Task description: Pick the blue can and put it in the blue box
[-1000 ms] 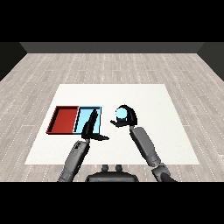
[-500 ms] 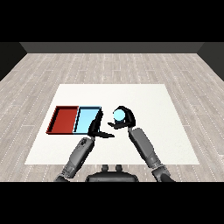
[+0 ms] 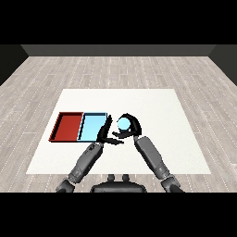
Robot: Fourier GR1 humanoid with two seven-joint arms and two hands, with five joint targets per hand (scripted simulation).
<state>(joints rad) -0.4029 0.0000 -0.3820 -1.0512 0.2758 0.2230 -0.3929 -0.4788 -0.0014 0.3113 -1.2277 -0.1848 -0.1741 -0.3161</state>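
Observation:
The blue can point(image 3: 123, 123) is held just right of the light blue tray point(image 3: 91, 127), and my right hand point(image 3: 131, 129) is shut on it, fingers curled round its right and far side. My left hand point(image 3: 106, 134) lies open with straight fingers along the blue tray's right edge, thumb pointing toward the can. The can stands close to the tray's right rim, outside it. I cannot tell whether it touches the table.
A red tray point(image 3: 68, 127) adjoins the blue tray on its left. Both sit left of centre on the white table point(image 3: 162, 111), which lies on a grey plank floor.
My right hand has carried the can left toward the blue tray. My left hand has drawn off the tray to its right edge.

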